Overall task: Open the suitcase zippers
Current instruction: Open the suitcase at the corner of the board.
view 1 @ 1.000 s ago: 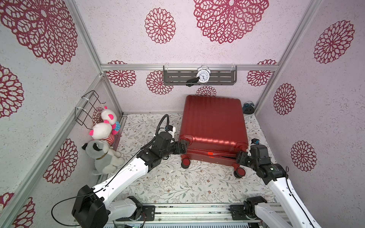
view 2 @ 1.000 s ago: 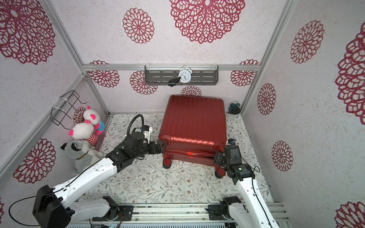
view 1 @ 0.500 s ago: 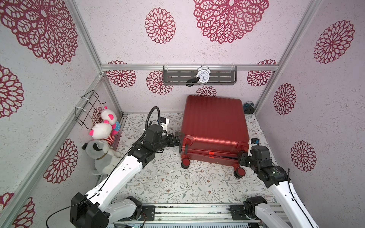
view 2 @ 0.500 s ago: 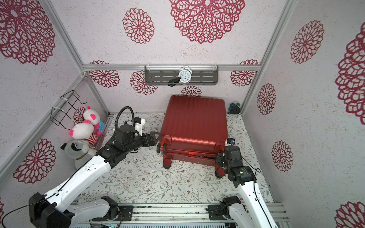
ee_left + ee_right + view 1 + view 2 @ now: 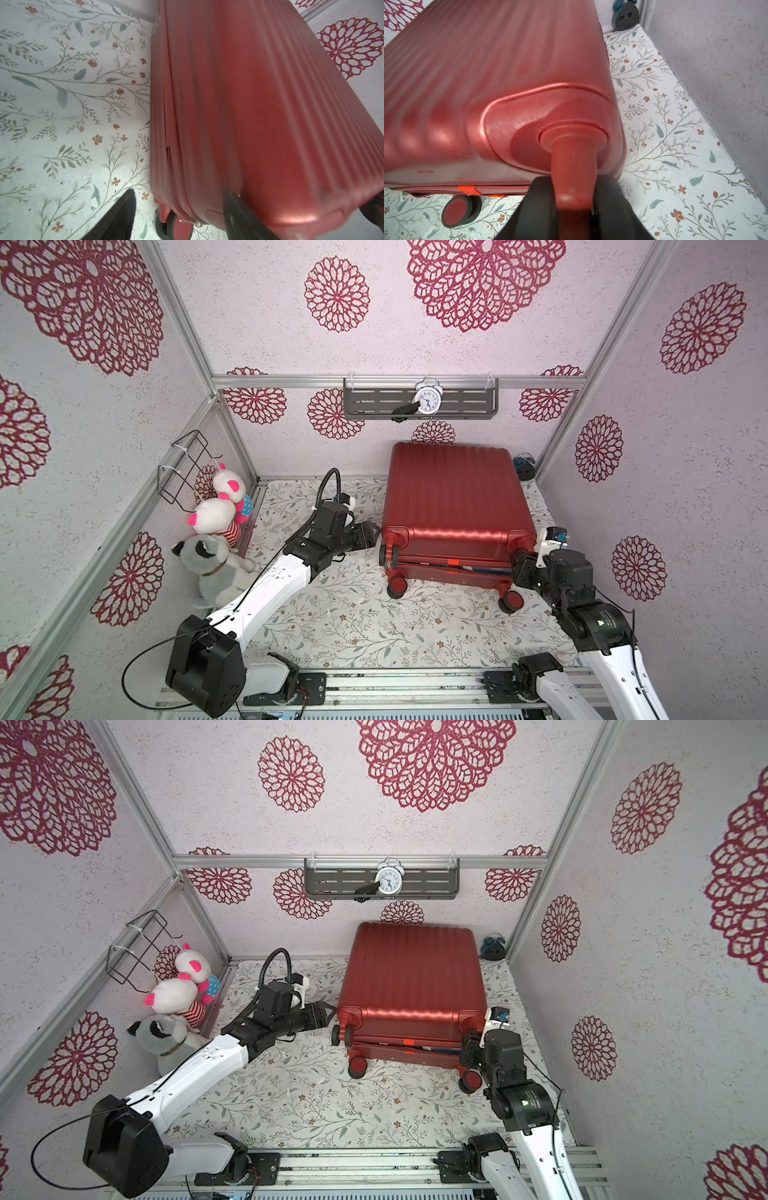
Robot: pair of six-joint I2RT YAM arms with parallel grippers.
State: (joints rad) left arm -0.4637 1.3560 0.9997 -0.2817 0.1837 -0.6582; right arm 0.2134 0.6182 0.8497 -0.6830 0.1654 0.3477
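A large glossy red hard-shell suitcase (image 5: 457, 497) (image 5: 415, 969) with ribbed faces lies flat on the floral-printed worktop (image 5: 353, 622), right of centre in both top views. Its far end is against the back wall and its wheels point toward the lower edge of the frame.

The left hand (image 5: 376, 533) (image 5: 178, 192) is at the case's lower-left corner. Its black fingers (image 5: 124, 214) stand wide apart, one over the worktop and the other across the shell. The corner lies between them, and they grip nothing that I can make out.

The thin dark red zippers (image 5: 168, 124) run along the side seam up the middle of the left wrist view. A small metal pull sits low at the corner, near a wheel.

The right hand (image 5: 519, 568) (image 5: 574, 180) is at the lower-right corner, closed on the red wheel stalk (image 5: 573, 162), which fills the gap between its two fingers.

Along the near end in a top view, the two halves (image 5: 449, 569) gape slightly, showing a dark slit.
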